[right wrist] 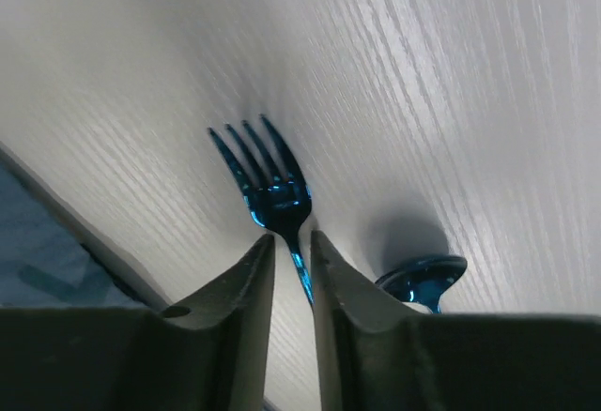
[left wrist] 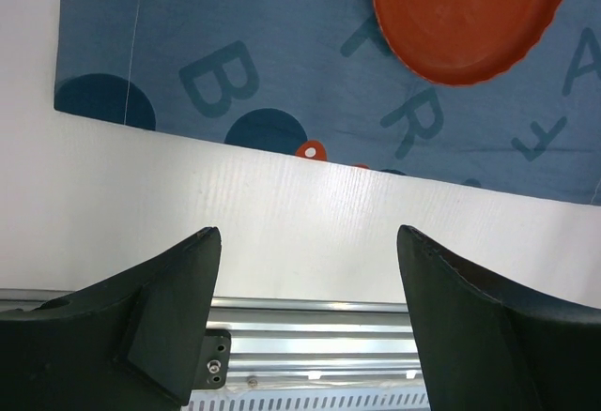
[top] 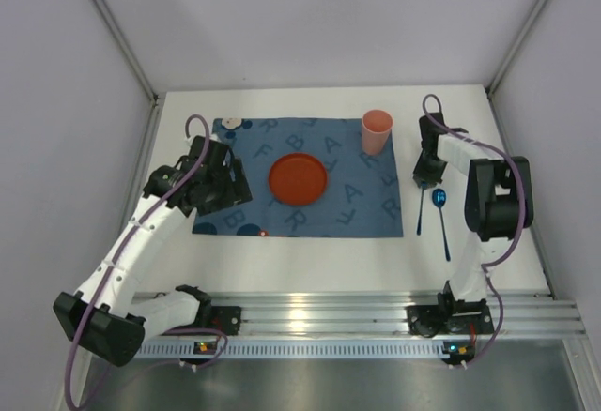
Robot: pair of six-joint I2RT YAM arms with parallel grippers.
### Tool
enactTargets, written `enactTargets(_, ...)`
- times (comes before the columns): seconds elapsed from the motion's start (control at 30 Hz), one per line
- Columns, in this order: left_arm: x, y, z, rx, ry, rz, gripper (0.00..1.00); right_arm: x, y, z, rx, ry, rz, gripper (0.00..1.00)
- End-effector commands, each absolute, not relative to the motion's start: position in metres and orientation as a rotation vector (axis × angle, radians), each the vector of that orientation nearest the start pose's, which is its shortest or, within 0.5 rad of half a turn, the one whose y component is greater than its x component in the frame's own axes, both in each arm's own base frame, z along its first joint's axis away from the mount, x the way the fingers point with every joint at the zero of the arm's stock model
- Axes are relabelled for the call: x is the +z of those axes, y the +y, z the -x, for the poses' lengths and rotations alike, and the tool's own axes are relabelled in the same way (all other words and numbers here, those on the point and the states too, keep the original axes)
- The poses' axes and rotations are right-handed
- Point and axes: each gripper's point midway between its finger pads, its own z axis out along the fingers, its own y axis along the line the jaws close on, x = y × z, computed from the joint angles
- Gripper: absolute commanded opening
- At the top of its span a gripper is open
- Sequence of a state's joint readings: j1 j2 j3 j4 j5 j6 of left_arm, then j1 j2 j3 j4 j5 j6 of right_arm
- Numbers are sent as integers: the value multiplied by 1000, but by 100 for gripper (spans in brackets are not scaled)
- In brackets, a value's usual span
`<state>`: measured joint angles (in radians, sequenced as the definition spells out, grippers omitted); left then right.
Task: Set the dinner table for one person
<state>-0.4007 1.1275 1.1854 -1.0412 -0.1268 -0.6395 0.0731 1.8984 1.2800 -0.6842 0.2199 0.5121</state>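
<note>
On the white dinner table [top: 329,261], a blue fork [right wrist: 272,186] lies just right of the letter-printed blue mat [top: 376,205], and a blue spoon [right wrist: 423,275] lies beside it. My right gripper [right wrist: 291,237] is down over the fork's neck. Its jaws stand narrowly apart with the thin handle between them, against the right finger, and a slit shows on the left. From above, the fork's head lies under the right gripper [top: 429,184] and the spoon lies clear of it. My left gripper [left wrist: 310,233] hangs wide open and empty over the mat's near left edge.
An orange plate [top: 298,178] sits in the middle of the mat and a pink cup [top: 376,131] stands at its far right corner. A small red bit [left wrist: 312,151] lies at the mat's near edge. The ribbed aluminium rail [top: 357,312] runs along the near side, and walls enclose the other sides.
</note>
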Motion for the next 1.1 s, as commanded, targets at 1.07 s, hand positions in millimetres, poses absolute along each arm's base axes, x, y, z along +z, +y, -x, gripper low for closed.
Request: enactTargets(1.07, 265, -404, -263, -1164, 2243, -438, 74, 238, 71, -316, 284, 2500, -574, 0)
